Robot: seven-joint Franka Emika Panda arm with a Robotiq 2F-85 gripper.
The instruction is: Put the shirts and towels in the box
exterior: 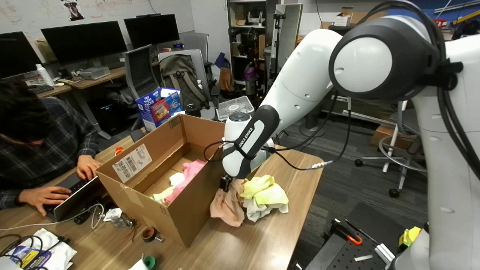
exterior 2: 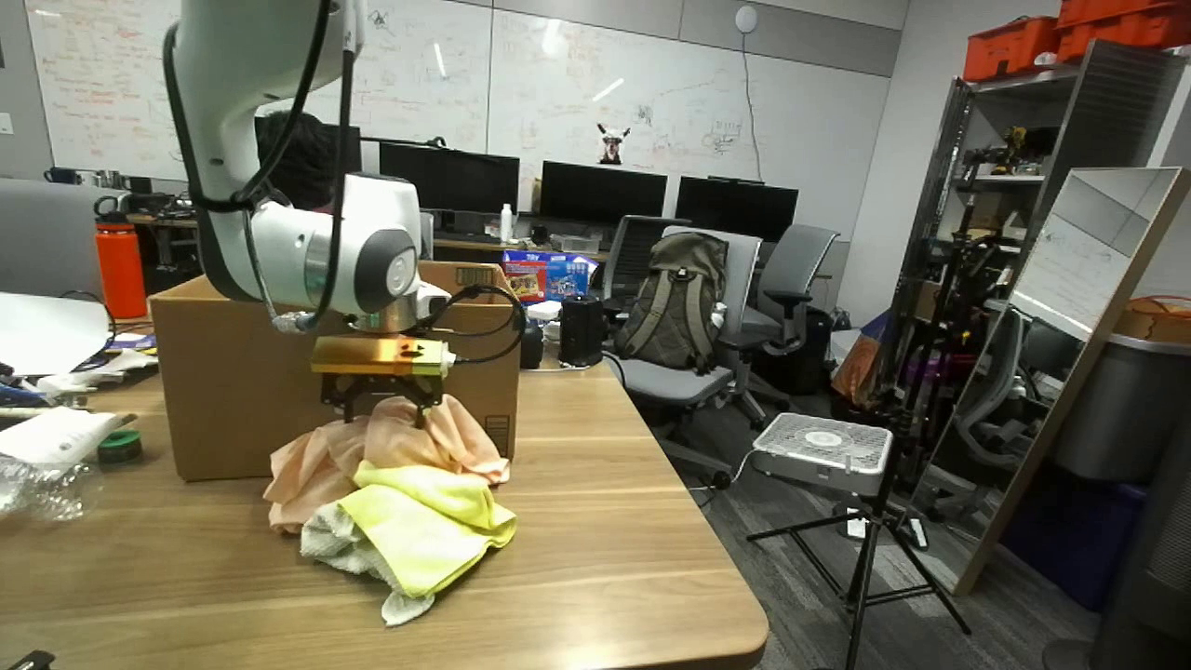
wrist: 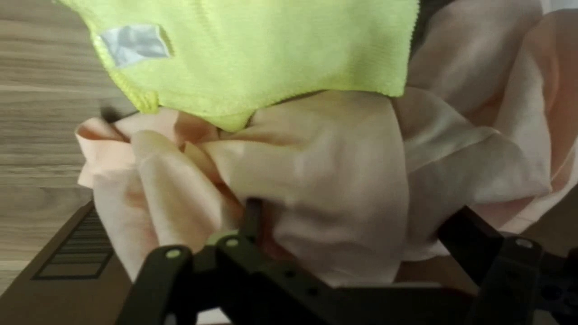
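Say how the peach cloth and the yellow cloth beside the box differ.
The open hand straddles part of the peach cloth, but not the yellow cloth. In the wrist view, the yellow cloth shows a tag; the peach cloth, none. Both lie rumpled outside the box.

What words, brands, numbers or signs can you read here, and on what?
"ANKA EMIKA", beginning unclear: robot arm.
"TRY THESE", rest uncertain: blue carton.
Too small or blurred to read: white label and printed marks on the cardboard box; whiteboard writing; printed packet.
Tag on yellow cloth: no legible print.
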